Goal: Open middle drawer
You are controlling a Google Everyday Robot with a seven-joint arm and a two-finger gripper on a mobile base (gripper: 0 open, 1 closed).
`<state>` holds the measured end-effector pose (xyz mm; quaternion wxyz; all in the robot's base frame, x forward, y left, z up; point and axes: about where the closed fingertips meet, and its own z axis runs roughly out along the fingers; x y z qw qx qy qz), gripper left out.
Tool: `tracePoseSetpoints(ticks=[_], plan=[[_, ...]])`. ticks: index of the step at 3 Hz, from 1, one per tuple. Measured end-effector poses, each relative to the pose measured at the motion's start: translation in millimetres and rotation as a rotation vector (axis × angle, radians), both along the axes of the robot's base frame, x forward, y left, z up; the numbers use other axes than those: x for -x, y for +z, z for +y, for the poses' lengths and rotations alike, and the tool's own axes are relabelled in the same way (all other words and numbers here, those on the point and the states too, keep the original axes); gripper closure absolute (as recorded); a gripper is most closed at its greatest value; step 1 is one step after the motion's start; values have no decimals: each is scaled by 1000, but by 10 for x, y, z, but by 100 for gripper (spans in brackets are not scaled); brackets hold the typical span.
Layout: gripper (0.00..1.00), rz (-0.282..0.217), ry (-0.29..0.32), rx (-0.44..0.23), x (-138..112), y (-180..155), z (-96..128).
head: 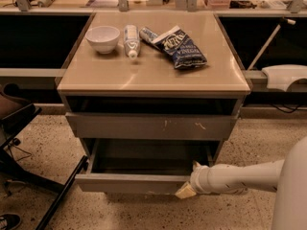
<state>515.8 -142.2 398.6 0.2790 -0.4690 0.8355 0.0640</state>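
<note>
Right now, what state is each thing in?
Middle drawer: pulled out, open, inside showing.
Pincer: at the drawer front's right corner.
Scratched drawer above: further in; fully shut, cannot tell.
Bowl: upright on the countertop.
Bottle: lying on its side.
Chip bag: lying flat.

middle drawer (129,182), mid-sized plain flat grey front, no handle, pulled well out and sitting level just below the scratched grey front (148,126), shallow dark grey inside on show, gripper (186,191) up against the drawer front's right end
</note>
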Motion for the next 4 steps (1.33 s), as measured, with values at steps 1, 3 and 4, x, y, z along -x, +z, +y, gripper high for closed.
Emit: tracePoseSetpoints(ticks=[1, 3, 4], plan=[[42, 0, 0, 0, 0, 0, 0], [89, 0, 0, 0, 3, -1, 1], [100, -7, -10, -3, 119, 7, 1]])
